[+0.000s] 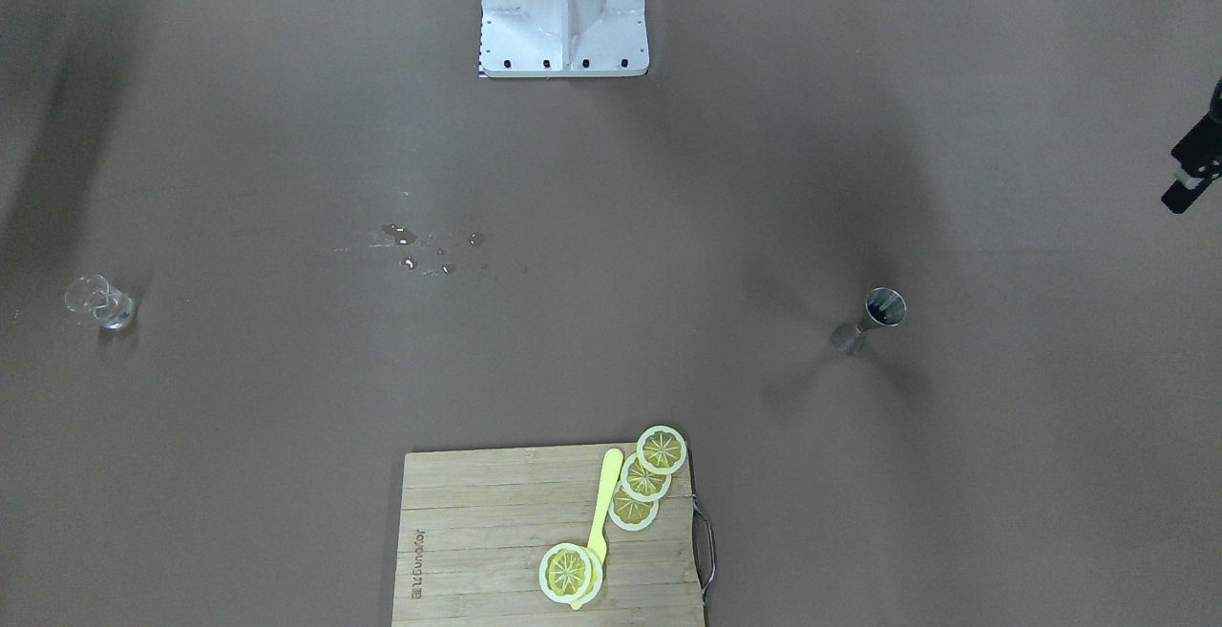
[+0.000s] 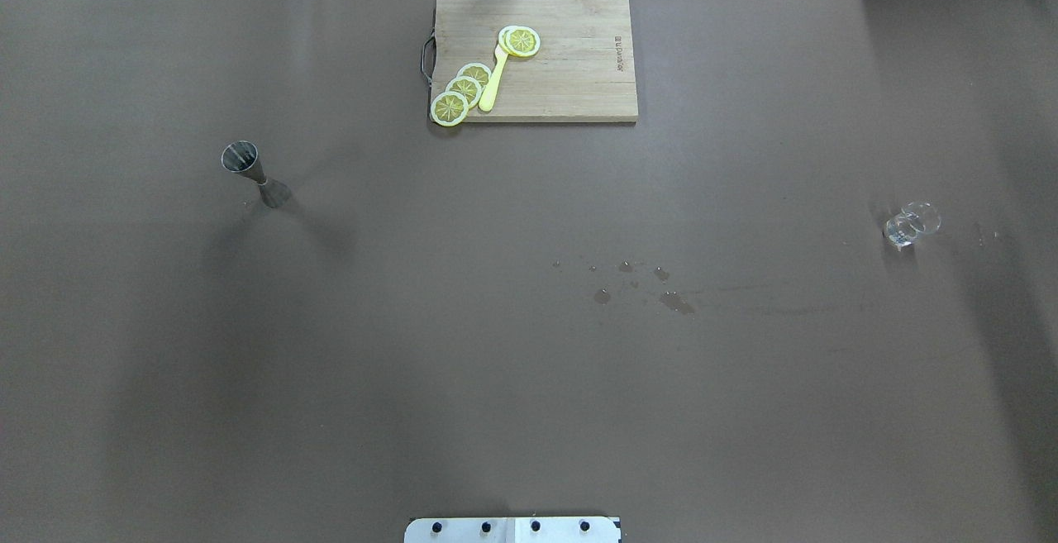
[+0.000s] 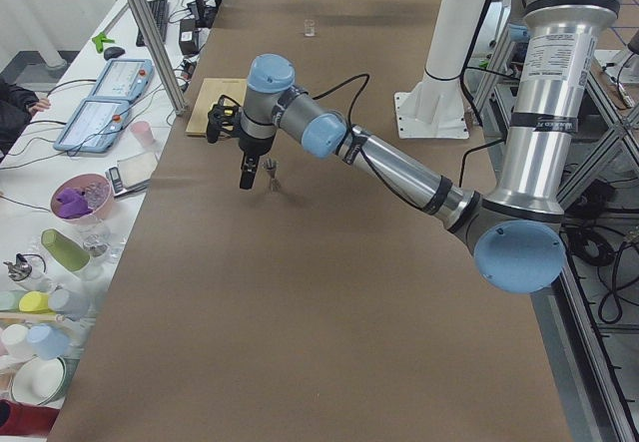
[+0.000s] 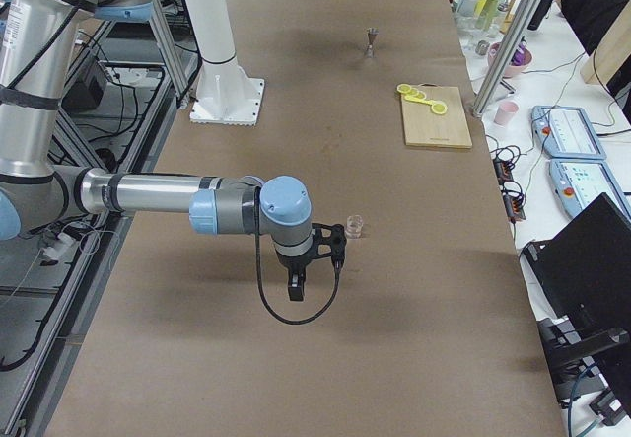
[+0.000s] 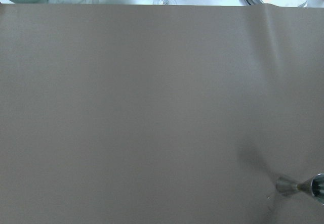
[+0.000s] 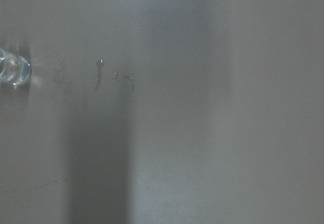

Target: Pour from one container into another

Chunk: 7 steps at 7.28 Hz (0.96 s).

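Observation:
The steel jigger (image 2: 252, 171) stands upright on the brown table, on my left side; it also shows as the jigger (image 1: 876, 318), the jigger (image 3: 272, 175) and, at the lower right edge, the jigger (image 5: 304, 186). The clear glass (image 2: 909, 225) stands far off on my right side, seen too as the glass (image 1: 100, 303), the glass (image 4: 354, 225) and the glass (image 6: 12, 67). My left gripper (image 3: 247, 171) hangs above the table beside the jigger, apart from it; only a dark part shows at the front view's edge. My right gripper (image 4: 295, 285) hangs near the glass, not touching. I cannot tell either gripper's state.
A wooden cutting board (image 2: 570, 72) with lemon slices (image 2: 463, 88) and a yellow knife lies at the far middle edge. Water drops (image 2: 653, 287) spot the table's middle. The white robot base (image 1: 563, 16) stands at the near edge. Cups and bowls crowd a side bench (image 3: 60, 252).

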### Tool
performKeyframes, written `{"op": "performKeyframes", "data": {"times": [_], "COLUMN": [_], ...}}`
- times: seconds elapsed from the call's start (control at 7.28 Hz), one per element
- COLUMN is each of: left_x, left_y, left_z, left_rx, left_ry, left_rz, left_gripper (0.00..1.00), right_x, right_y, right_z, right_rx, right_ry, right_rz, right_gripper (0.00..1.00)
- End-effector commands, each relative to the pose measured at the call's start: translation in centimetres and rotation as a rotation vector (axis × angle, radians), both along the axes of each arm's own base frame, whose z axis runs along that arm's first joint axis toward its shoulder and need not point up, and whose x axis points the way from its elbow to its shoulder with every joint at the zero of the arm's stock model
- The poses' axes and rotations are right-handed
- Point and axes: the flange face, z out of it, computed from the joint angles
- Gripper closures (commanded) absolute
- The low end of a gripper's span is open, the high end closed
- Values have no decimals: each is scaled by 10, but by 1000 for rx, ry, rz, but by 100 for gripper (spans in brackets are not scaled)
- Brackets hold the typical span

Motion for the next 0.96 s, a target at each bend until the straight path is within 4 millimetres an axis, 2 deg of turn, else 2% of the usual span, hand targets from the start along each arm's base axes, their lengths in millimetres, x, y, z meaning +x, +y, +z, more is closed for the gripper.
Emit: {"op": "performKeyframes", "data": {"times": [0.0,0.27,0.55,0.82], "left_x": [83,142,199,241], "left_y": [0,13,45,72], "left_z": [-40,-64,-81,-83], "left_rx": [7,3,20,58], "left_ry": [19,19,25,4], "left_rz": [-102,-185,-279,-367], "left_gripper": [2,2,2,2], "right_x": [0,0,0,0], "right_y": [0,1,1,1], "right_z": [0,1,0,2], "right_rx": [0,-2,-2,-3], "right_ry": [-2,0,-2,3], "right_rz": [0,0,0,0], "right_gripper": [0,0,0,0]}}
